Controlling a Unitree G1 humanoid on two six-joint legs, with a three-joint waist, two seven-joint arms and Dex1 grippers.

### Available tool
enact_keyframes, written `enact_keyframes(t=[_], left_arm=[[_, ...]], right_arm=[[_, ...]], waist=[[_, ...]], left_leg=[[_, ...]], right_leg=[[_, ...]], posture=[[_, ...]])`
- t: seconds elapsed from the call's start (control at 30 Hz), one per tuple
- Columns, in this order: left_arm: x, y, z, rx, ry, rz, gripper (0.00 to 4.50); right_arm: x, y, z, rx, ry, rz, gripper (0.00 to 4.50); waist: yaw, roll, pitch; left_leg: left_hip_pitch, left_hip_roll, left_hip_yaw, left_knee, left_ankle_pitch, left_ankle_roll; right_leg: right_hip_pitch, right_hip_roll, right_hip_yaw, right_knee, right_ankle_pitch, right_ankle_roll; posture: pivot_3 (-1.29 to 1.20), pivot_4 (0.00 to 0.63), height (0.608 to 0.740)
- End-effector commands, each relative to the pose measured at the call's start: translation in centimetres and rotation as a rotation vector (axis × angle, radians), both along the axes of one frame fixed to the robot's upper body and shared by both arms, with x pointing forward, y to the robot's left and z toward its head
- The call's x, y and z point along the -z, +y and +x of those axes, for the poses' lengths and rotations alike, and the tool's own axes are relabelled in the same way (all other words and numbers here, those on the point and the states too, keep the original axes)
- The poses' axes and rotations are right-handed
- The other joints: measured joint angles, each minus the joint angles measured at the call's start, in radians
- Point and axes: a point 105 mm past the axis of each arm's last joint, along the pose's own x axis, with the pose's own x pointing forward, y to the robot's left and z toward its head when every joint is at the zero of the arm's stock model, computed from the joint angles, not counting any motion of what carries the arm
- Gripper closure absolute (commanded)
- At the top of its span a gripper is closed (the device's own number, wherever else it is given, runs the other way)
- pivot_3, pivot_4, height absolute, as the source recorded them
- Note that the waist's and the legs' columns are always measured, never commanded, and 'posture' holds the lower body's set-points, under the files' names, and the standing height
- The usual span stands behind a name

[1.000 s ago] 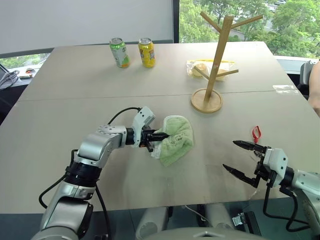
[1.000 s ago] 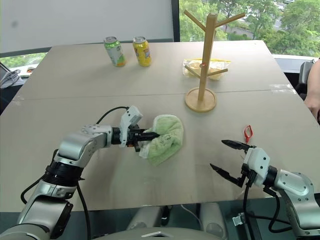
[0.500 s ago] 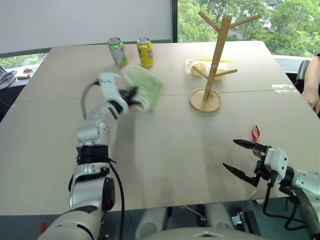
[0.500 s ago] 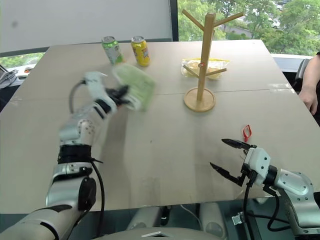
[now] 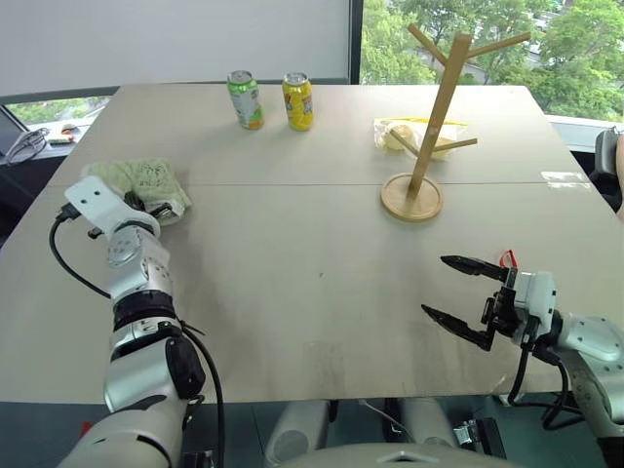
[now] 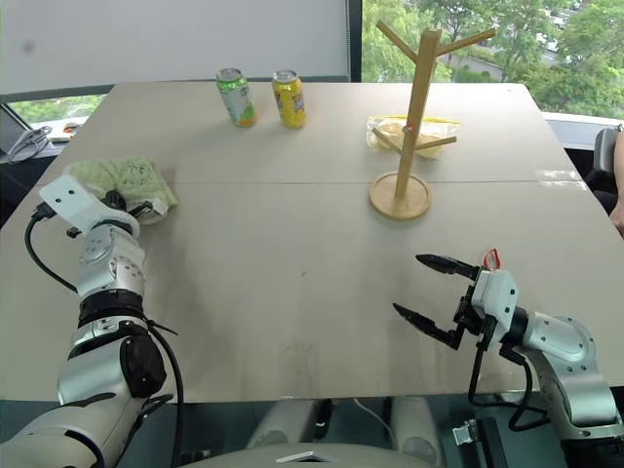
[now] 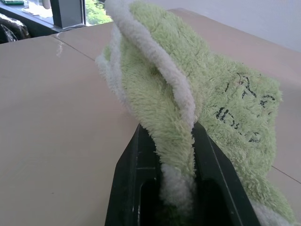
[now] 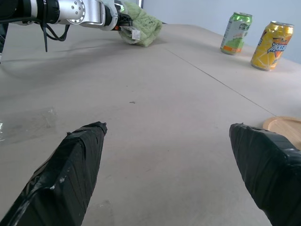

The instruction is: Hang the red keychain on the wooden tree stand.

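The red keychain (image 5: 507, 258) lies on the table at the right, just behind my right gripper (image 5: 435, 285) and partly hidden by it. That gripper hovers low over the table with its jaws wide open and nothing between them. The wooden tree stand (image 5: 429, 117) rises from its round base (image 5: 410, 200) further back on the right, its pegs bare. Far to the left, my left gripper (image 5: 159, 208) is shut on a fluffy green cloth (image 5: 141, 179) that rests on the table; in the left wrist view the cloth (image 7: 197, 99) is pinched between the black fingers (image 7: 134, 179).
A green can (image 5: 245, 98) and a yellow can (image 5: 297, 100) stand at the back of the table. A clear bag of food (image 5: 421, 133) lies behind the stand. A person's arm (image 6: 618, 200) shows at the right edge. A seam crosses the table.
My left arm has swung the green cloth from the middle of the table out to the far left side. The right gripper has stayed open in nearly the same place.
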Motion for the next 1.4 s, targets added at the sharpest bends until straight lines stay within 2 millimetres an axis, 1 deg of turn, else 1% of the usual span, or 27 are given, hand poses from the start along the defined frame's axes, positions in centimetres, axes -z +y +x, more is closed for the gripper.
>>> enact_keyframes(t=[0.03,0.2,0.27,0.3,0.33,0.43,0.47,0.5,0.53,0.67,0.77,0.8,0.87,0.9,0.97,1.0,1.07,1.1,1.17,1.2,1.27,1.37,1.4], left_arm=[[-1.0,1.4,-1.1,-0.073,-0.059,0.005,4.41],[-0.4,1.6,-1.5,-0.107,-0.063,-0.022,4.41],[-0.3,1.6,-1.6,-0.109,-0.062,-0.021,3.41],[-0.3,1.6,-1.6,-0.111,-0.062,-0.023,3.19],[-0.3,1.6,-1.6,-0.112,-0.061,-0.024,2.81],[-0.2,1.6,-1.6,-0.113,-0.06,-0.025,1.26],[-0.2,1.6,-1.6,-0.114,-0.06,-0.026,0.85],[-0.2,1.5,-1.6,-0.114,-0.06,-0.027,0.24],[-0.2,1.5,-1.6,-0.114,-0.06,-0.028,0.1],[-0.1,0.9,-1.7,-0.1,-0.077,-0.028,0.1],[-0.4,-0.4,-2.1,-0.074,-0.112,-0.004,0.1],[-0.6,-1.5,-2.3,-0.046,-0.13,0.003,0.1],[-1.6,-4.6,-2.5,0.067,-0.182,0.06,0.1],[-2.2,-7.0,-2.5,0.17,-0.214,0.078,0.1],[-2.9,-10.6,-3.0,0.324,-0.258,0.078,0.1],[-3.1,-11.8,-3.3,0.378,-0.272,0.067,0.1],[-3.8,-15.9,-4.3,0.584,-0.3,0.115,0.1],[-3.8,-17.4,-4.8,0.666,-0.302,0.123,0.1],[-3.0,-20.6,-6.4,0.865,-0.292,0.122,0.1],[-2.6,-21.9,-7.2,0.952,-0.286,0.135,0.1],[-1.9,-23.8,-9.1,1.114,-0.281,0.197,0.1],[-0.9,-25.4,-11.6,1.313,-0.275,0.241,0.1],[-0.6,-25.5,-12.1,1.36,-0.267,0.24,0.1]], right_arm=[[-1.1,0.4,0.0,-0.016,-0.033,0.035,0.0],[-1.5,0.4,0.1,-0.021,-0.024,0.065,0.0],[-1.6,0.4,0.1,-0.017,-0.017,0.079,0.0],[-1.6,0.4,0.1,-0.017,-0.016,0.082,0.0],[-1.6,0.4,0.1,-0.016,-0.016,0.082,0.0],[-1.6,0.3,0.1,-0.015,-0.016,0.077,0.0],[-1.5,0.2,0.1,-0.014,-0.016,0.076,0.0],[-1.5,0.2,0.1,-0.014,-0.015,0.074,0.0],[-1.4,0.2,0.1,-0.014,-0.014,0.071,0.0],[-1.2,0.1,0.2,-0.011,-0.015,0.064,0.0],[-1.1,-0.2,0.4,0.006,-0.017,0.065,0.0],[-1.0,-0.4,0.5,0.021,-0.015,0.068,0.0],[-0.9,-1.0,0.8,0.069,-0.007,0.092,0.0],[-0.9,-1.4,1.1,0.104,-0.001,0.109,0.0],[-1.1,-2.0,1.4,0.16,-0.003,0.137,0.0],[-1.2,-2.2,1.5,0.181,-0.005,0.146,0.0],[-1.7,-3.0,2.1,0.273,0.005,0.2,0.0],[-1.9,-3.4,2.4,0.316,0.011,0.231,0.0],[-1.9,-4.0,2.6,0.403,0.034,0.269,0.0],[-1.9,-4.4,2.7,0.446,0.044,0.288,0.0],[-1.8,-4.8,2.6,0.526,0.088,0.332,0.0],[-1.3,-5.2,2.3,0.646,0.137,0.36,0.0],[-0.8,-5.4,2.4,0.703,0.145,0.324,0.0]], waist=[[-0.002,0.0,0.0],[-0.009,0.0,0.0],[-0.008,0.0,0.0],[-0.009,0.0,0.0],[-0.009,0.0,0.0],[-0.011,0.0,0.0],[-0.012,0.0,0.0],[-0.012,0.0,0.0],[-0.012,0.0,0.0],[-0.014,0.0,0.0],[-0.018,0.0,0.0],[-0.019,0.0,0.0],[-0.02,0.0,0.0],[-0.02,0.0,0.0],[-0.018,0.0,0.0],[-0.017,0.0,0.0],[-0.02,0.0,0.0],[-0.022,0.0,-0.001],[-0.025,0.003,-0.002],[-0.025,0.004,-0.003],[-0.026,0.005,-0.003],[-0.024,0.006,-0.003],[-0.025,0.007,-0.003]], left_leg=[[0.0,0.0,0.0,0.0,0.0,0.0],[0.0,0.0,0.0,0.0,0.001,0.001],[0.0,0.0,0.0,0.0,0.001,0.001],[0.0,0.0,0.0,0.0,0.001,0.001],[0.0,0.0,0.0,0.0,0.001,0.001],[0.0,0.0,0.0,0.0,0.001,0.001],[0.0,0.0,0.0,0.0,0.001,0.001],[0.0,0.0,0.0,0.0,0.001,0.001],[0.0,0.0,0.0,0.0,0.001,0.001],[0.0,0.0,0.0,0.0,0.001,0.001],[0.0,0.0,0.0,0.0,0.001,0.001],[0.0,0.0,0.0,0.0,0.0,0.001],[0.0,0.0,0.001,0.0,0.0,0.001],[0.0,0.001,0.001,0.0,0.0,0.001],[0.0,0.0,0.001,0.0,0.0,0.002],[0.0,0.0,0.001,0.0,0.0,0.002],[0.0,0.001,0.001,0.0,-0.001,0.001],[0.001,0.002,0.002,0.0,-0.001,0.001],[0.001,0.002,0.003,0.0,-0.001,0.001],[0.002,0.002,0.004,-0.001,-0.002,0.001],[0.002,0.003,0.006,-0.002,-0.002,0.002],[0.002,0.003,0.006,-0.003,-0.002,0.002],[0.002,0.003,0.006,-0.003,-0.002,0.002]], right_leg=[[0.0,0.0,0.0,0.0,0.0,0.0],[0.0,0.0,0.0,0.0,0.0,0.0],[0.0,0.0,0.0,0.0,0.0,0.0],[0.0,0.0,0.0,0.0,0.0,0.0],[0.0,0.0,0.0,0.0,0.0,0.0],[0.0,0.001,0.0,0.0,0.0,0.0],[0.0,0.001,0.0,0.0,0.0,0.0],[0.0,0.001,0.0,0.0,0.0,0.0],[0.0,0.001,0.0,0.0,0.0,0.0],[0.0,0.001,0.0,0.0,0.0,0.0],[0.0,0.0,0.0,0.0,0.0,0.0],[0.0,0.0,0.001,0.0,0.0,0.0],[0.0,-0.001,0.001,0.0,0.0,-0.001],[0.0,-0.002,0.001,0.0,0.0,-0.001],[0.0,-0.003,0.002,0.0,0.0,-0.001],[0.0,-0.003,0.003,0.0,0.0,-0.001],[0.0,-0.002,0.003,0.0,0.0,-0.001],[0.0,-0.002,0.003,0.0,0.0,-0.002],[0.0,-0.001,0.004,0.0,-0.002,-0.004],[0.0,-0.001,0.005,0.0,-0.002,-0.005],[-0.001,-0.001,0.006,0.0,-0.003,-0.005],[-0.001,-0.001,0.007,0.0,-0.003,-0.006],[-0.001,-0.001,0.006,0.0,-0.004,-0.004]], posture=[[0.0,0.15,0.74],[0.0,0.15,0.74],[0.0,0.15,0.74],[0.0,0.15,0.74],[0.0,0.15,0.74],[0.0,0.15,0.74],[0.0,0.15,0.74],[0.0,0.15,0.74],[0.0,0.15,0.74],[0.0,0.15,0.74],[0.0,0.15,0.74],[0.0,0.15,0.74],[0.0,0.15,0.74],[0.0,0.15,0.74],[0.0,0.15,0.74],[0.0,0.15,0.74],[0.0,0.15,0.74],[0.0,0.15,0.74],[0.0,0.15,0.74],[0.0,0.15,0.74],[0.0,0.15,0.74],[0.0,0.15,0.74],[0.0,0.15,0.74]])
